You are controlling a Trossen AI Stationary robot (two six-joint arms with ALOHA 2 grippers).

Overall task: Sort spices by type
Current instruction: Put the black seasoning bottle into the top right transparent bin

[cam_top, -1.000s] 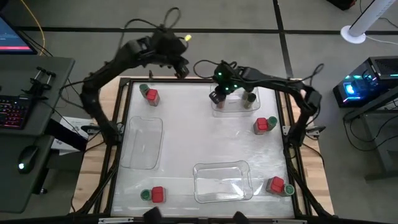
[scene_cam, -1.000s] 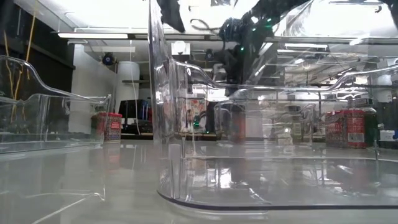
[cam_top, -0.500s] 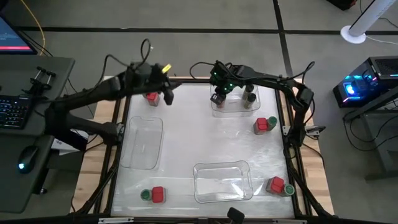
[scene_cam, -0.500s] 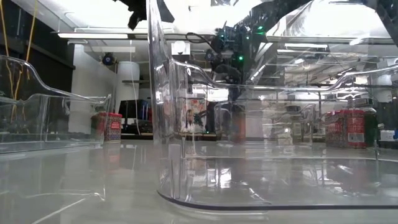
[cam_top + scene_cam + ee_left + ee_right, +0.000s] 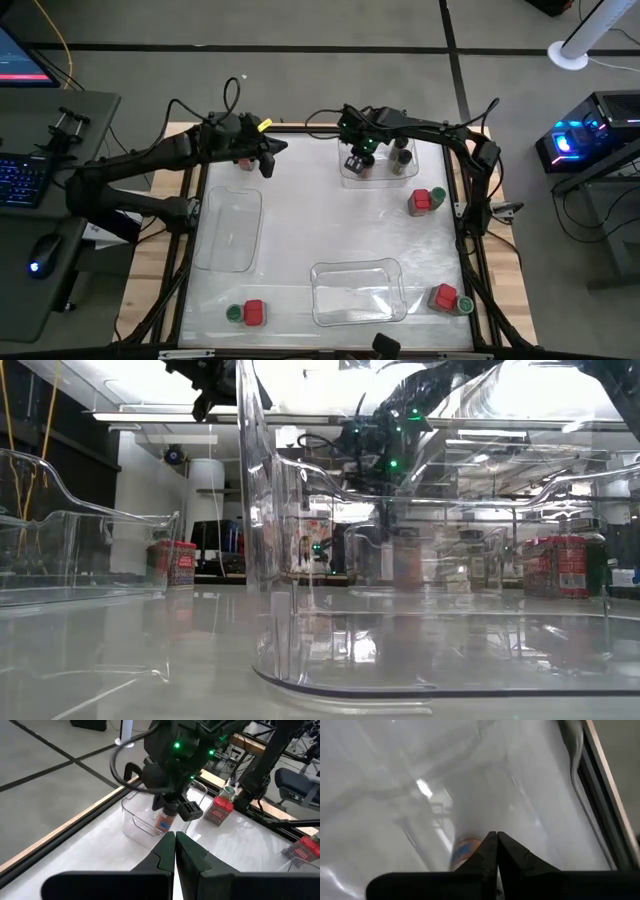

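Brownish dark-lidded jars stand in the far clear tray. My right gripper points steeply down into that tray, shut, just over another jar with an orange and blue label. Red boxy spices each paired with a green-lidded jar stand at the right, near right and near left. My left gripper hovers shut over the far left corner, beside a red spice, with nothing between its fingers. My right gripper has its shut fingertips right at the top of the labelled jar, coming from above. The jar stands upright on the tray's floor. I cannot tell whether the fingers touch it.
A clear tray lies at the left and another near the front edge. Bare white table shows in the middle. A dark frame and wooden border run round the table.
My left gripper has come in from beyond the far edge, down and toward the near side, to the far left corner, turning as it went; its arm has folded back. My right gripper has tipped more steeply down and sunk a little into the far tray.
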